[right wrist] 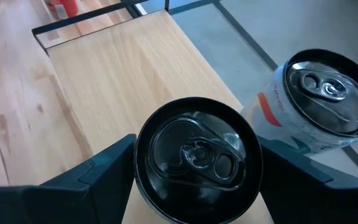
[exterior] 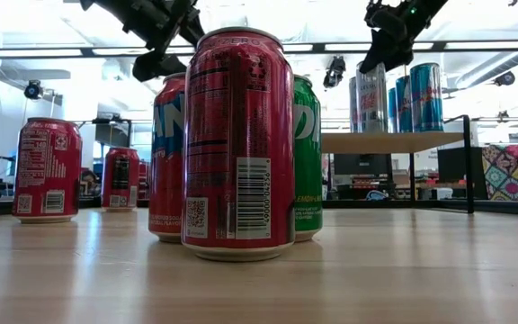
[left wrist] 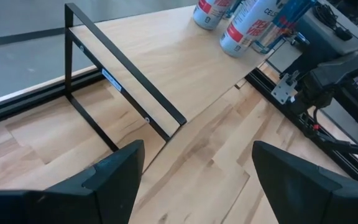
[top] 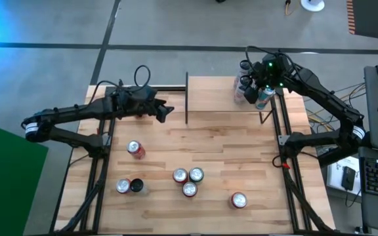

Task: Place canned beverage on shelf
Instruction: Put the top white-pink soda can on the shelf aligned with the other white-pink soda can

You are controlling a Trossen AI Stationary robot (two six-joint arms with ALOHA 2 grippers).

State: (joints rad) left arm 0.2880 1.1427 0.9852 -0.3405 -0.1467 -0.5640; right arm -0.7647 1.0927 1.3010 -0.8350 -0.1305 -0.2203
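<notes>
The right gripper (right wrist: 194, 165) stood over the far right corner of the shelf (top: 215, 95), its fingers straddling a black-topped can (right wrist: 196, 157) standing on the board; whether they were pressing it I cannot tell. The silver can (right wrist: 319, 99) just beside could have been knocked off the edge by a spreading finger. Smooth thin-walled cylinders on pale plank. The left gripper (top: 165, 111) waited released, left of the shelf.

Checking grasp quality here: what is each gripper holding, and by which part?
The right gripper straddles a black-topped can near the top, over the shelf. The left gripper is open and holds nothing.
</notes>
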